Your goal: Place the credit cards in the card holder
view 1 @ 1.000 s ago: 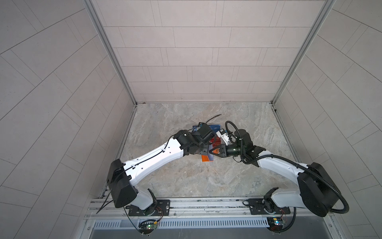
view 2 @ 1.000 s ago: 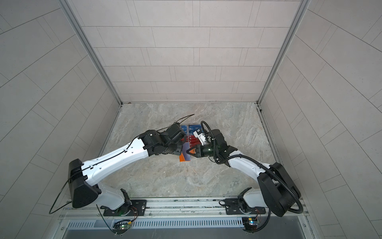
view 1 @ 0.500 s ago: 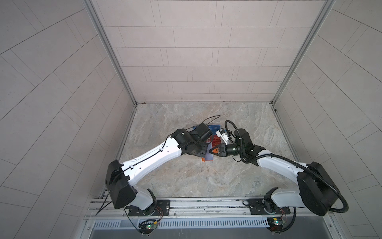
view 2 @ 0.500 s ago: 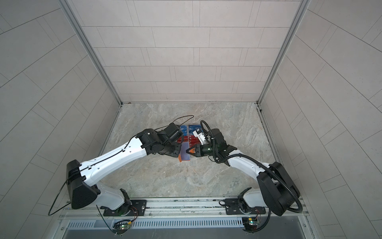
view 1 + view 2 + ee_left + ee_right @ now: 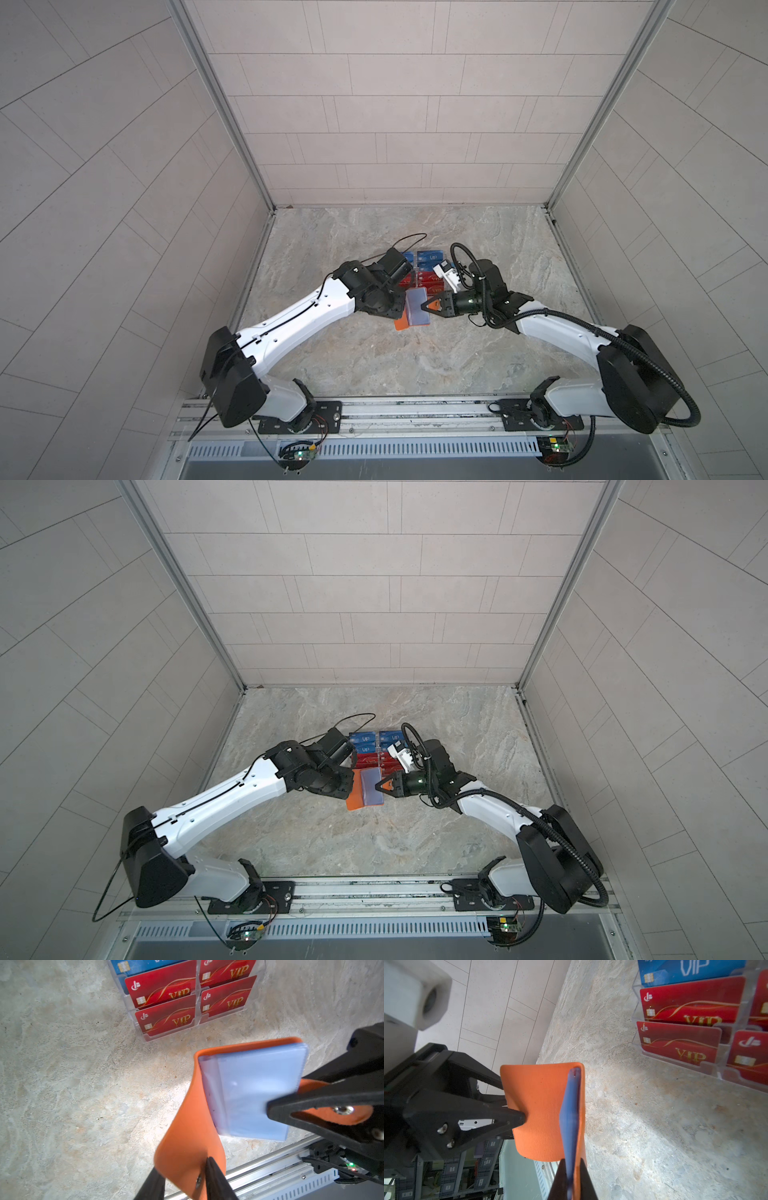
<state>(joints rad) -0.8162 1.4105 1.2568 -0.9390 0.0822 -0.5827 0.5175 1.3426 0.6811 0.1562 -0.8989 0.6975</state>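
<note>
Left wrist view: the card holder (image 5: 193, 1105), held between both arms near the clear rack (image 5: 149, 1038), has swung open in the last second, baring its sleeves (image 5: 255, 1088). The left gripper (image 5: 180, 1164) pinches the front cover (image 5: 182, 1142), and the right gripper (image 5: 572, 1162) clamps sleeves and back. The credit cards (image 5: 164, 991) wait in the rack, so loading looks ready to start.

The left arm (image 5: 299, 320) and right arm (image 5: 557, 328) share white moulded shells and bulky black joint housings, each bolted to a black base plate (image 5: 328, 417). A ribbed black hose (image 5: 698, 415) loops along the right arm; a thin black cable (image 5: 411, 235) arcs off the left. The left hand (image 5: 181, 1164) and right hand (image 5: 572, 1162) are matte black, their tapered, triangular fingers (image 5: 500, 1120) fastened with silver screws (image 5: 444, 1125).
</note>
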